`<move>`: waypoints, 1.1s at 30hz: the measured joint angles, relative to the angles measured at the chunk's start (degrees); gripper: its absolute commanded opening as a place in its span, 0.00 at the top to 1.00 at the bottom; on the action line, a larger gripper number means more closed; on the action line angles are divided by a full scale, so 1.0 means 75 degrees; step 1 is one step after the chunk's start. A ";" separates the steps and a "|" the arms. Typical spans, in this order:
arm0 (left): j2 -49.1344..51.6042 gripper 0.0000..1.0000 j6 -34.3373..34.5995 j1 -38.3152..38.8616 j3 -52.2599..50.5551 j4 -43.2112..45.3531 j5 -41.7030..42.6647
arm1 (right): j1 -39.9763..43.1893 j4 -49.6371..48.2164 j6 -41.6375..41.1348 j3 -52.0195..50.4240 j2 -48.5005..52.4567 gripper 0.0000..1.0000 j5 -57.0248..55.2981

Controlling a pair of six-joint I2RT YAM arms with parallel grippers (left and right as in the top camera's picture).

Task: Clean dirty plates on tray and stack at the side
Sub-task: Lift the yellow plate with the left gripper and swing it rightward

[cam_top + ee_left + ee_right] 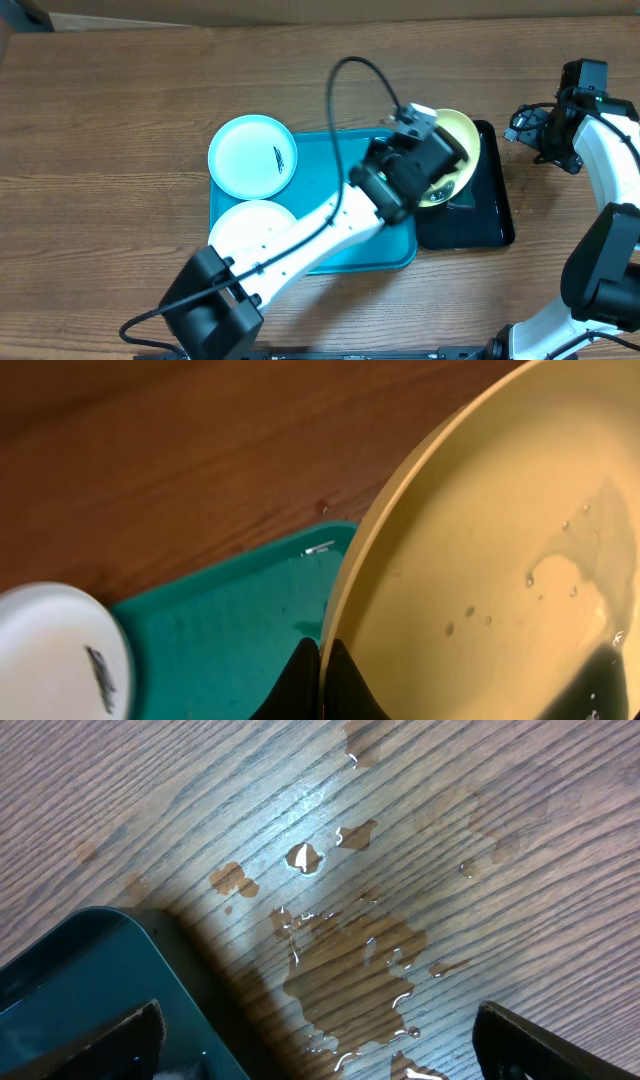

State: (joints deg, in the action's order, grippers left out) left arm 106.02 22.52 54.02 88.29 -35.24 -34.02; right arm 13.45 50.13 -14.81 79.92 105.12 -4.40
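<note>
Where the yellow plate (462, 135) is: over the black tray (490, 215), wet, rim pinched by the left gripper (322, 670).
Blue plate (250, 155): on the tray (315, 170), far-left corner, dark smear.
White plate (250, 222): on the tray, near-left corner.
Right gripper (320, 1045): spread wide, holding nothing, above the wet table (450, 820).

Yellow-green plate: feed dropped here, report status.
Left claw shut on yellow-green plate rim. Plate tilted over black tray. Right claw open, empty, above wet table. Nothing blocking.
</note>
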 measured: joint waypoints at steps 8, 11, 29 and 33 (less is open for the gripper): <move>0.0000 0.96 -0.1355 0.1174 0.0006 0.0565 -0.2247 | 0.0003 -0.0003 0.0006 0.0000 0.0000 0.00 0.0000; 0.0000 0.96 -0.1859 0.1533 0.0006 0.0720 -0.2967 | 0.0003 -0.0003 0.0003 0.0000 0.0000 0.00 0.0000; 0.0003 0.96 -0.3442 0.2151 0.0009 0.1480 -0.4511 | 0.0003 -0.0003 0.0003 0.0000 0.0000 0.00 0.0000; 0.0003 0.96 -0.3456 0.2151 0.0009 0.1480 -0.4517 | 0.0003 -0.0003 0.0003 0.0000 0.0000 0.00 0.0000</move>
State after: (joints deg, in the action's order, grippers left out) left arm 106.04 -3.40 70.15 88.36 -24.14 -67.90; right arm 13.47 50.11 -14.79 79.92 105.12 -4.40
